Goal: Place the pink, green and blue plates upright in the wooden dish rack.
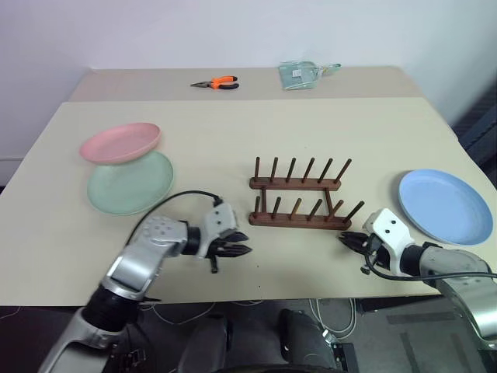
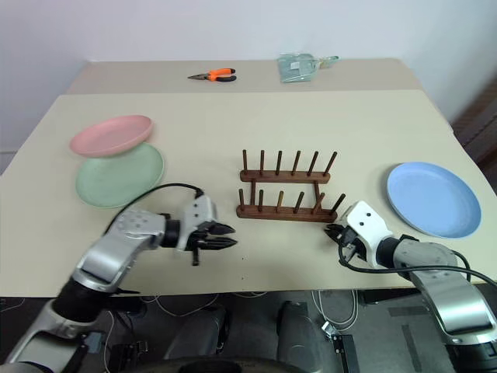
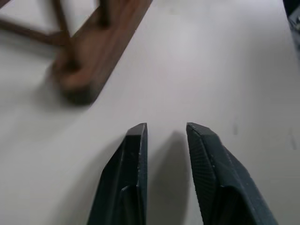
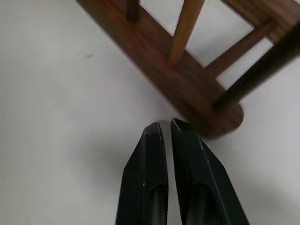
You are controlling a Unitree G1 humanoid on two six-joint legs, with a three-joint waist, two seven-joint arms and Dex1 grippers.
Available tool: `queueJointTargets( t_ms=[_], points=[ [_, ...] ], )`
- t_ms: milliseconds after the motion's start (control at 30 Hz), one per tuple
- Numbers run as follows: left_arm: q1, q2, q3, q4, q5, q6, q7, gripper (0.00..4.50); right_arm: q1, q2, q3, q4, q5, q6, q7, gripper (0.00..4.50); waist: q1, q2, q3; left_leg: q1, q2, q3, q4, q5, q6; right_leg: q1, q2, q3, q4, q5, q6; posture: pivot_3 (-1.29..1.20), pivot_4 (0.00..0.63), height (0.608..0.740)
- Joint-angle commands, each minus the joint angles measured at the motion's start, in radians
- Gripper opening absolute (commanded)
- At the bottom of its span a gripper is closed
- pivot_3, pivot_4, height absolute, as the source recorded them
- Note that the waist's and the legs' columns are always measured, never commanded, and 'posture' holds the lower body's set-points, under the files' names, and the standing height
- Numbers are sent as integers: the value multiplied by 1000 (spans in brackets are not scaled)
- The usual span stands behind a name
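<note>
rack: wooden dish rack point(image 1: 301, 196) mid-counter, every peg slot bare, no plate in it
pink plate: pink plate point(image 1: 120, 142) well to the rack's left, lying tilted with its near edge on the green plate's far rim
green plate: green plate point(image 1: 130, 184) flat on the counter point(image 1: 233, 124), left of the rack, partly under the pink one
blue plate: blue plate point(image 1: 444, 205) flat, off the rack's right end, apart from it
left claw: left claw point(image 1: 241, 250) near the rack's front-left corner, tips pointing at the rack, narrow gap between the fingers point(image 3: 136, 154), nothing held; in the wrist view the rack's rail end point(image 3: 77, 86) lies just ahead
right claw: right claw point(image 4: 168, 127) at the rack's front-right corner, fingers pressed together, empty; tips just beside the end of the front rail point(image 4: 220, 119), contact can't be told
other stuff: orange-handled pliers point(image 1: 217, 82) and a clear bag point(image 1: 301, 74) far behind the rack, not part of the job
done: none of the three plates racked, by the look of it
left: all three to pick up, turn on edge and slot between pegs
stage guess: very start; both claws sit by the rack's ends rather than near any plate
watch: pink stacked on green, so pink likely goes first; flat plates give little edge for a grip
</note>
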Motion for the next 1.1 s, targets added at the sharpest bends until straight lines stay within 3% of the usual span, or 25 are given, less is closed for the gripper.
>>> queueJointTargets(
  t_ms=[33,433,733,800,867,1000,1067,1100],
  points=[
    [-11,-53,-37,18,57,17,122,1195,-45,33,36,21,-33,-29,-24,196,1,0,0,0,0,0,0,0,0,0,0,0,0,0,0,0,150,740],
    [-167,-223,31,347,112,-92,400,1195,-352,187,140,310,-203,-104,-196,85,-15,0,-2,2,-1,-2,1,1,-1,2,0,0,2,2,2,0,150,740],
    [-185,-220,30,373,92,-131,391,1195,-475,224,130,457,-217,-184,-198,85,-19,0,-2,2,-2,-2,-1,2,-3,0,1,0,2,5,0,0,150,740],
    [-122,-161,106,235,-24,-84,293,1704,-430,180,107,334,-135,-164,-84,605,-27,0,-2,1,-2,-2,-1,2,-3,0,1,0,2,5,0,0,150,740],
    [-64,-110,248,114,-160,-26,240,2532,-395,150,76,207,-53,-116,-8,1403,-40,1,-1,1,-1,-2,-4,2,-3,-2,1,0,2,4,1,0,150,740],
    [-105,-138,557,86,-324,65,408,4500,-368,120,69,77,-2,-65,35,3411,-39,1,0,0,-1,-6,-3,2,-3,-3,1,-1,3,3,3,0,150,740],
    [-176,-201,707,115,-368,65,583,4500,-366,119,85,57,-2,-59,43,4375,-32,0,0,1,-1,-7,-1,2,-3,1,1,-3,2,2,4,0,150,740],
    [-213,-236,774,128,-385,66,676,4500,-367,121,96,58,-5,-60,47,4375,-28,-1,0,1,-1,-9,0,2,-4,2,1,-3,2,2,4,0,150,740]
  ],
)
